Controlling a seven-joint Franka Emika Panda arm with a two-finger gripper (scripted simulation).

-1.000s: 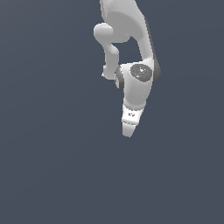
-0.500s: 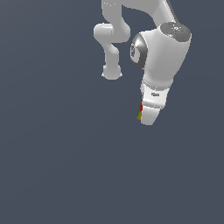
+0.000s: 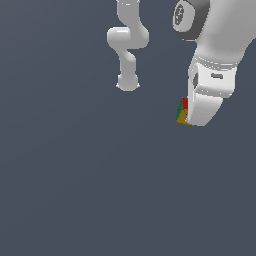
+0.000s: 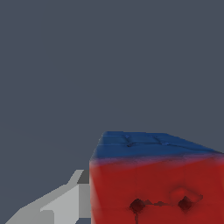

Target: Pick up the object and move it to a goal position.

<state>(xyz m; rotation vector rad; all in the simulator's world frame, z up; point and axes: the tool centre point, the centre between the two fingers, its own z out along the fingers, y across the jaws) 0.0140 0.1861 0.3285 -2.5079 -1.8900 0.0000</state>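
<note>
Arm has swung toward the exterior view's right, claw (image 3: 192, 119) clenched on the cube (image 3: 182, 112): pickup done, goal delivery remains.

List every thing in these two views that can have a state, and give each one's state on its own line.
cube: held at the tip of the gripper, off the ground; red, green and yellow-orange faces show in the exterior view, red and blue in the wrist view.
gripper: shut on the cube, pointing downward.
arm: raised, its wrist toward the exterior view's right.
</note>
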